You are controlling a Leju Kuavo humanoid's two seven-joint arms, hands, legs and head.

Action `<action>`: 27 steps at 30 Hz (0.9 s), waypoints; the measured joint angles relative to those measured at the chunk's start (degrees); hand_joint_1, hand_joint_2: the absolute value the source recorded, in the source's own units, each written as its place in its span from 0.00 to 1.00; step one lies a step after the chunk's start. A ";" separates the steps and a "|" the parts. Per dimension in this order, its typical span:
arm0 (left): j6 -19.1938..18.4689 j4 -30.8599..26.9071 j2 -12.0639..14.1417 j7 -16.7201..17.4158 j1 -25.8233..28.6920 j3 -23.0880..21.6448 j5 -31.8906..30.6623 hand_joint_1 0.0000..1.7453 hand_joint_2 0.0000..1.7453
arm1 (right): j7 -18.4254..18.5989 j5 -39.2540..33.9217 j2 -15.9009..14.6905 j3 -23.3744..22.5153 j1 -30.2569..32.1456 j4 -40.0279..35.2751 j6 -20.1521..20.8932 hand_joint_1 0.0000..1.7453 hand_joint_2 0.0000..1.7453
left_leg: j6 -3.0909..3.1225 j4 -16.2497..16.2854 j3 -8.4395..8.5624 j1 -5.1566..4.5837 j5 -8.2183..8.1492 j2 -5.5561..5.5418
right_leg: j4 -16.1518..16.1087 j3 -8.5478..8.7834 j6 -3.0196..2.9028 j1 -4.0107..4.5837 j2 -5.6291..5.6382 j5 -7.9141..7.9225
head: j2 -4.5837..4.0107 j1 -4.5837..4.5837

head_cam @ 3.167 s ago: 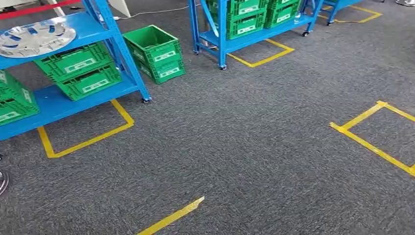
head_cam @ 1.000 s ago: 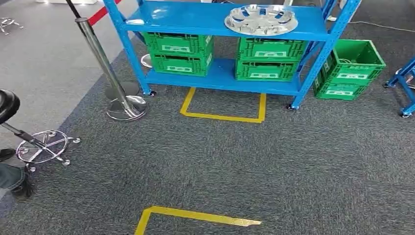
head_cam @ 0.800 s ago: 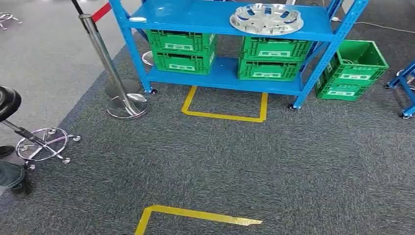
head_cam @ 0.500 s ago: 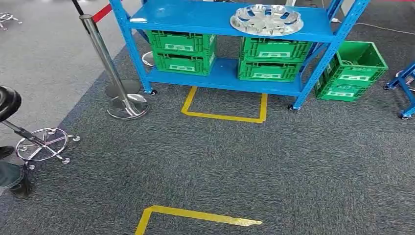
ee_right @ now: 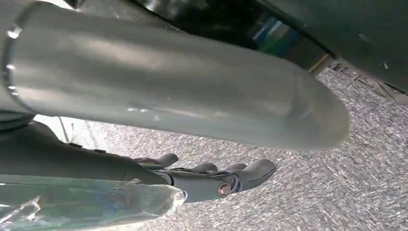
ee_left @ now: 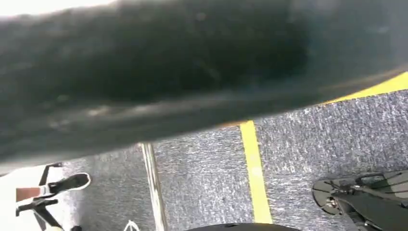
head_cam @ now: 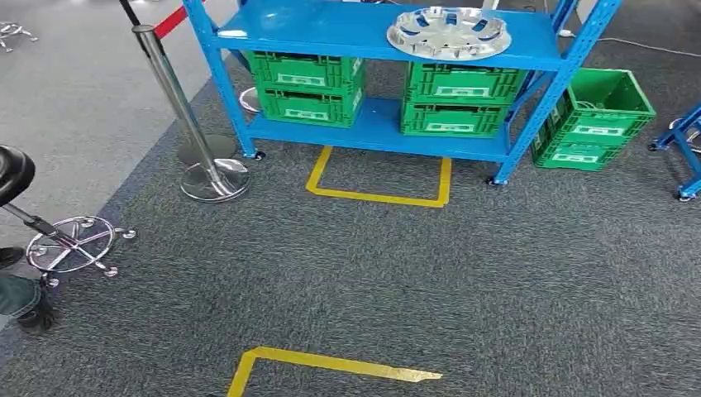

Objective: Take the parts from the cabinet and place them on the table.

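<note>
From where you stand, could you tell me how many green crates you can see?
6: two stacked left and two stacked right under the blue rack's shelf, two stacked on the floor beside it.

Dark grey carpet marked with yellow tape lines. Off to the left, a chrome stanchion post with a red belt, beside a paler floor strip. Nearer, a chrome-based stool, probably black-seated.
</note>
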 joint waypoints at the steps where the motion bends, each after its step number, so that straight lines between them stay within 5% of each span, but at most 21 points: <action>1: 0.15 0.00 0.00 -0.26 0.00 0.04 0.00 0.00 0.00 | 0.00 -0.11 0.00 0.00 0.00 0.00 0.04 0.00 0.00 | 0.00 0.00 0.02 0.00 0.00 0.00 | 0.00 -0.07 0.01 0.00 0.00 -0.01 | 0.00 0.00; 17: 2.73 0.00 0.26 -1.33 -0.01 0.24 -1.79 0.00 0.00 | 0.00 0.15 0.00 0.00 -0.01 0.00 0.44 0.00 0.00 | 0.03 0.01 0.10 -0.03 -0.03 0.00 | -0.01 -0.22 0.13 -0.04 0.00 -0.07 | 0.00 0.00; 19: 2.95 0.00 0.54 -1.16 0.00 0.24 -2.05 0.00 0.00 | 0.04 0.11 0.06 0.02 -0.07 0.00 0.41 0.00 0.00 | 1.66 -0.97 0.43 -0.33 -0.01 -0.07 | -1.62 1.05 1.32 -0.41 -0.35 0.57 | 0.00 -0.20; 21: 2.99 0.00 0.41 -1.09 -0.01 0.24 -2.14 0.00 0.00 | 0.04 0.09 0.04 0.02 -0.15 0.00 0.37 0.00 0.00 | 1.99 -4.29 2.70 0.36 1.34 -0.24 | -1.28 1.23 1.40 -0.22 0.90 0.01 | -0.02 0.24; 22: 3.06 0.00 0.46 -1.09 -0.13 0.24 -2.14 0.00 0.00 | 0.02 0.09 0.04 0.02 -0.23 0.00 0.39 0.00 0.00 | 2.15 -4.78 3.07 0.56 1.63 -0.33 | 2.61 -0.79 1.33 -0.23 2.15 -2.07 | -0.02 0.42; 24: 3.17 0.00 0.48 -1.09 -0.23 0.24 -2.21 0.00 0.00 | 0.02 0.07 0.02 0.02 -0.09 0.00 0.41 0.00 0.00 | 2.08 -4.73 3.15 0.60 1.32 -0.66 | 12.14 -6.20 1.72 -0.59 2.76 -5.65 | -0.02 0.61; 25: 3.21 0.00 0.46 -1.09 -0.21 0.24 -2.23 0.00 0.00 | 0.02 0.04 0.02 0.02 0.05 0.00 0.42 0.00 0.00 | 1.90 -4.66 3.23 0.61 1.16 -0.85 | 15.47 -8.48 1.98 -0.68 2.78 -6.24 | -0.02 0.39; 26: 3.21 0.00 0.46 -1.09 -0.15 0.24 -2.23 0.00 0.00 | 0.02 0.04 0.02 0.02 0.21 0.00 0.39 0.00 0.00 | 1.63 -4.56 3.37 0.72 0.98 -1.03 | 15.88 -9.35 2.18 -0.79 2.77 -5.35 | -0.02 0.55; 27: 3.23 0.00 0.44 -1.09 -0.06 0.24 -2.25 0.00 0.00 | 0.02 0.04 0.02 0.02 0.20 0.00 0.39 0.00 0.00 | 1.15 -4.34 3.70 0.98 0.61 -1.21 | 13.02 -8.58 2.50 -1.06 2.77 -2.44 | -0.02 0.55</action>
